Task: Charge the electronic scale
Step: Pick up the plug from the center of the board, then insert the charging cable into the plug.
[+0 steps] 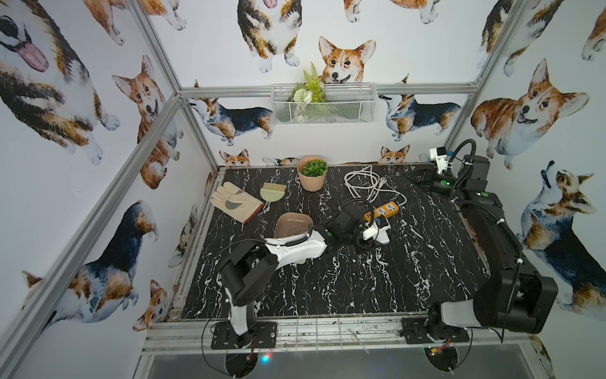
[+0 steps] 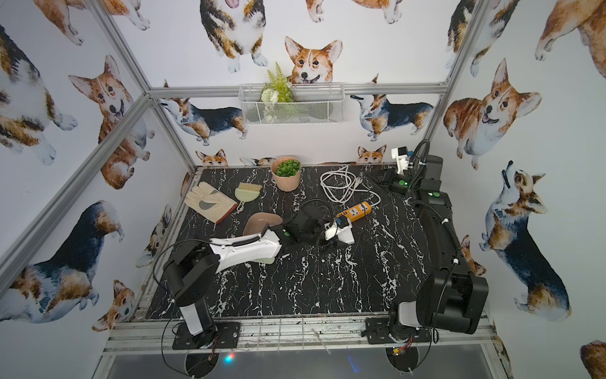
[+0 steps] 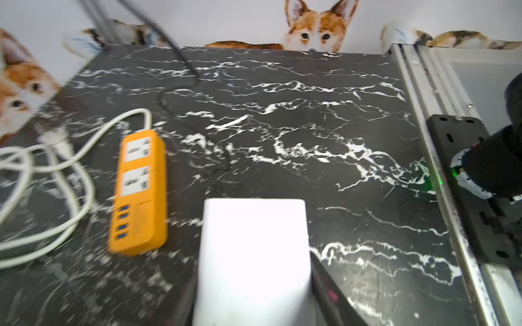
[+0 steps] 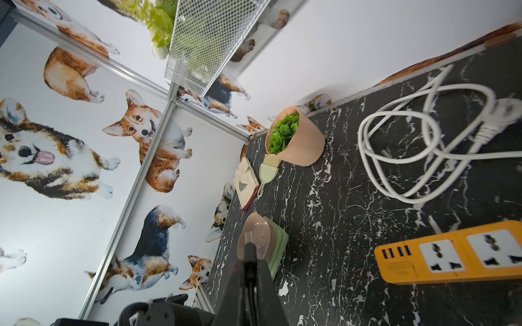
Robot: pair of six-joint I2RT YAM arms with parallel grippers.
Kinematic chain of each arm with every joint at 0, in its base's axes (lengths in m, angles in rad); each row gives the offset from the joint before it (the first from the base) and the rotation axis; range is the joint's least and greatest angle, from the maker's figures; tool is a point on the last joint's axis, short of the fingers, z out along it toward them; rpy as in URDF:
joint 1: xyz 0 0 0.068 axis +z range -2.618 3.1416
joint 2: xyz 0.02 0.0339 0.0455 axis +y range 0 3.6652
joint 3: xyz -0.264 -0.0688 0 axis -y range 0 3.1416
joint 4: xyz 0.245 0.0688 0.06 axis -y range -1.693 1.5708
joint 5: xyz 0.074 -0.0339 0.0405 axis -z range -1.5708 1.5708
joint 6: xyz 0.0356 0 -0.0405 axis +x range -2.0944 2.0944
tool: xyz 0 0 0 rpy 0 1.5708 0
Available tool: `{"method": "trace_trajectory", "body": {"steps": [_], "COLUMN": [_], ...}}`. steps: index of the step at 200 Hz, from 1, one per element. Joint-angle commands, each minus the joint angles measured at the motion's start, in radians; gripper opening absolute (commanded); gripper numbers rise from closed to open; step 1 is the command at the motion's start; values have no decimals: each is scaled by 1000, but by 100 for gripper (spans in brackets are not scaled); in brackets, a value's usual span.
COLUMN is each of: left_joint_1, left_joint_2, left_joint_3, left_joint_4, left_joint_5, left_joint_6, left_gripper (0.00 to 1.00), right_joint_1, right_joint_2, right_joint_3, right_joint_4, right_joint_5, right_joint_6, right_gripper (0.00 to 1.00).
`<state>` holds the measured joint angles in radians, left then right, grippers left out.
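Plugging-in seems underway — left gripper (image 1: pixel 380 237) pinching a white boxy charger block (image 3: pixel 254 254) beside the orange plastic power strip (image 3: pixel 139 192), right gripper (image 4: pixel 248 248) fingers closed on a black cable's plug — next calls for socket alignment.

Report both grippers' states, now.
Left gripper: looks closed on a white block.
Right gripper: shut, holding a black cable by its plug.

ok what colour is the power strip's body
The power strip is orange, with white socket panels; clearest in the left wrist view.
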<state>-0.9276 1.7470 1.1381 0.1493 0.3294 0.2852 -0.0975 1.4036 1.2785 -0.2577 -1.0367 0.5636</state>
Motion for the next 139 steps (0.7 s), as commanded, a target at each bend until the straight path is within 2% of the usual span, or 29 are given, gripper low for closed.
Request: {"method": "trace_trajectory", "body": {"steps": [1, 30, 63, 77, 89, 104, 139], "left_joint_1": [56, 157, 261, 283, 283, 290, 325], "left_joint_2": [-135, -289, -362, -371, -373, -368, -364], "left_joint_3": [-87, -191, -233, -269, -331, -327, -318], "left_joint_4": [78, 167, 261, 345, 437, 428, 416], "left_joint_5": [-58, -64, 29, 59, 54, 55, 139], "left_joint_6": [28, 24, -8, 20, 64, 82, 77], "left_gripper": [36, 38, 45, 41, 32, 25, 25], "right_joint_1": [41, 85, 135, 156, 172, 192, 235], "right_joint_2": [53, 90, 119, 124, 129, 134, 135], "right_joint_3": [48, 9, -49, -51, -47, -42, -43], "right_joint_4": [-131, -15, 184, 199, 202, 203, 201], "right_joint_5": [-45, -176, -313, -329, -339, -339, -354], "right_joint_6": [-130, -89, 8, 5, 2, 2, -1], "right_gripper": [0, 0, 0, 0, 0, 0, 0]}}
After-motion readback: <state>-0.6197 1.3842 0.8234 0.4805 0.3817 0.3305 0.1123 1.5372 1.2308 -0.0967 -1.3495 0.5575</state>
